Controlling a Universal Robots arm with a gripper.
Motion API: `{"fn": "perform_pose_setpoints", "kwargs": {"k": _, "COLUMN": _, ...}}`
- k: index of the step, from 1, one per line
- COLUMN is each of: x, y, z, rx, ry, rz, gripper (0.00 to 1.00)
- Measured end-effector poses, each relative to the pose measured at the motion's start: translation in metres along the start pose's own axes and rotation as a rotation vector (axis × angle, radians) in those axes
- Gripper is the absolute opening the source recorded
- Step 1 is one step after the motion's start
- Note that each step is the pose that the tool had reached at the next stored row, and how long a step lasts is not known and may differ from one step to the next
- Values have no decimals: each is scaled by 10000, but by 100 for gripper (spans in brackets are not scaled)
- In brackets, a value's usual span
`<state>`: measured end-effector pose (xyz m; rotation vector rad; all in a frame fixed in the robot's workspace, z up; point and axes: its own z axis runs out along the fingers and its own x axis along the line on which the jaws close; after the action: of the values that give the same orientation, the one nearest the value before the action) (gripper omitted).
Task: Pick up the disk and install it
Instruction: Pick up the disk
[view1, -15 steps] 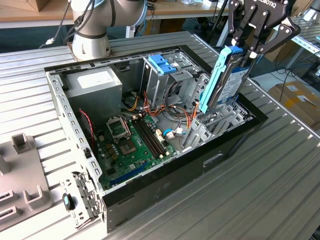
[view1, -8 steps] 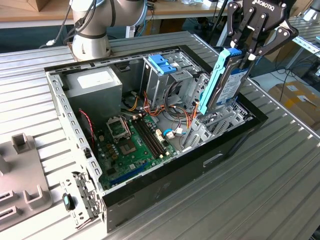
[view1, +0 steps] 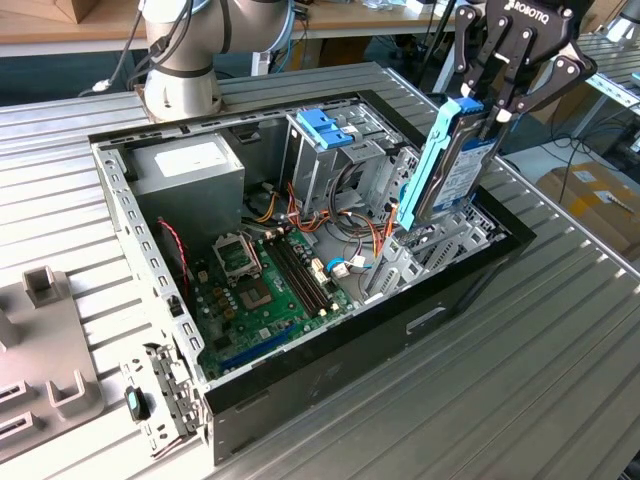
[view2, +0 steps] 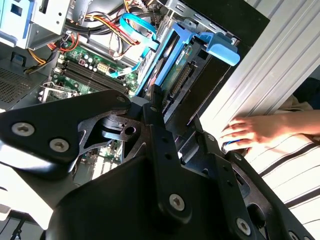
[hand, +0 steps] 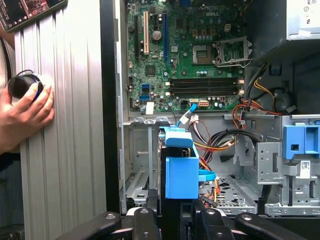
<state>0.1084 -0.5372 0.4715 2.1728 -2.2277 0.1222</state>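
Disk (view1: 450, 165): clamped at its upper end by gripper (view1: 488, 108), jaws closed on the light-blue carrier. Carried on edge, long axis near vertical, lower end leaning slightly toward the exterior view's left. Location: over the front corner of open computer case (view1: 300, 385), above grey metal bay (view1: 425, 250), which lies straight below the hanging end. Drive cage (view1: 325, 135) with darker blue bracket stands apart.

Exterior view looks down at an angle on the whole open computer case (view1: 330, 352); both wrist views hang close over it, sharing motherboard (view2: 92, 70) (hand: 200, 70) and disk (view2: 174, 74) (hand: 181, 172).
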Motion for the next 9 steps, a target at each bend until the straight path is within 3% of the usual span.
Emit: {"fn": "perform_pose_setpoints", "kwargs": {"k": 9, "x": 31, "y": 1, "z": 33, "rx": 2, "ry": -1, "rz": -24, "gripper": 35}}
